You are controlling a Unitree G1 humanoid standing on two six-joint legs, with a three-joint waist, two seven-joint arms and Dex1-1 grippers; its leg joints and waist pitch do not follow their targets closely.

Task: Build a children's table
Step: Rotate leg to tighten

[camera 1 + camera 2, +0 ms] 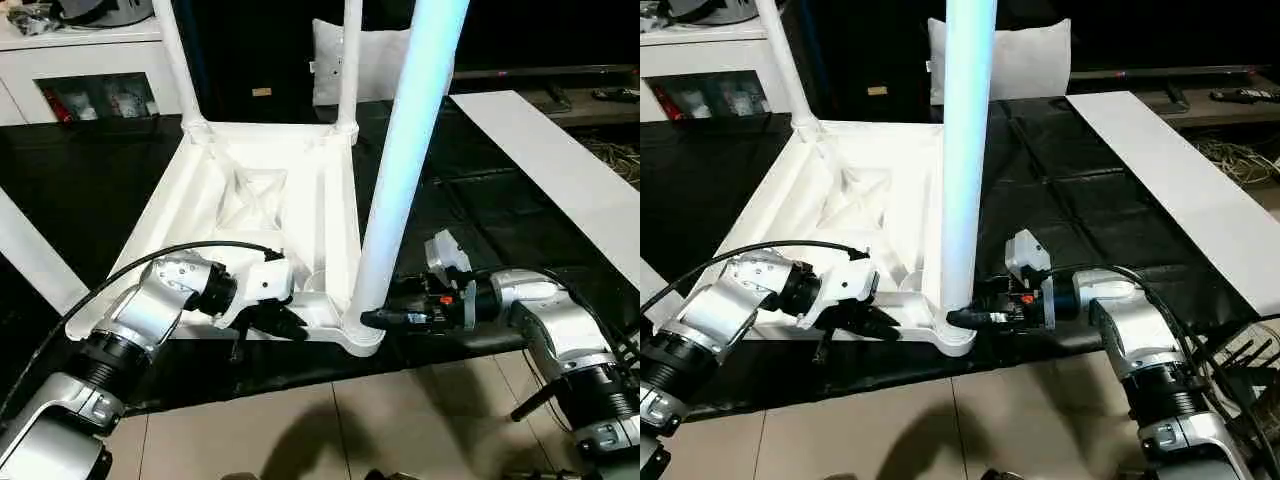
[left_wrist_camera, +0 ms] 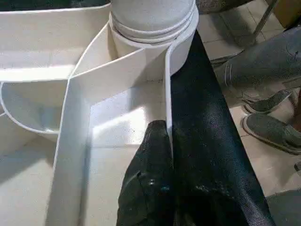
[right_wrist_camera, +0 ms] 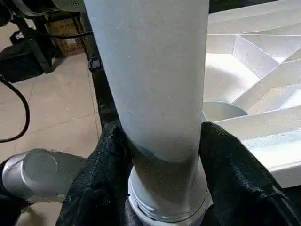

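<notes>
Left eye view: the children's table (image 1: 262, 200) is seen upside down on a black mat (image 1: 60, 190), centre of frame, ribbed underside up. Two legs are seated in the far corner sockets at upper centre. A third leg (image 1: 405, 160) stands in the near right corner socket (image 1: 358, 335), lower centre. The right gripper (image 1: 385, 318) is placed at that leg's base from the right. The left gripper (image 1: 285, 322) is set on the table's near rim, lower left of centre. A flat white board (image 1: 560, 170) lies at right.

Right eye view: same layout is given; the near leg (image 1: 965, 150) runs up the centre, with the right gripper (image 1: 970, 318) at its foot and the left gripper (image 1: 875, 322) on the rim to the left.

Left wrist view: the black fingers (image 2: 150, 188) are seen pressed together over the thin upright rim wall, apparently pinching it. The socket with the leg end sits at top centre. A person's shoes are seen at right.

Right wrist view: the fingers (image 3: 101, 174) are seen on both sides of the leg's lower end, touching it, so the leg is clasped just above the socket.

Judged step: seating the third leg. The rim should be kept pinned by the left gripper, the leg held upright low down and pressed or twisted straight into the socket, not levered sideways.
</notes>
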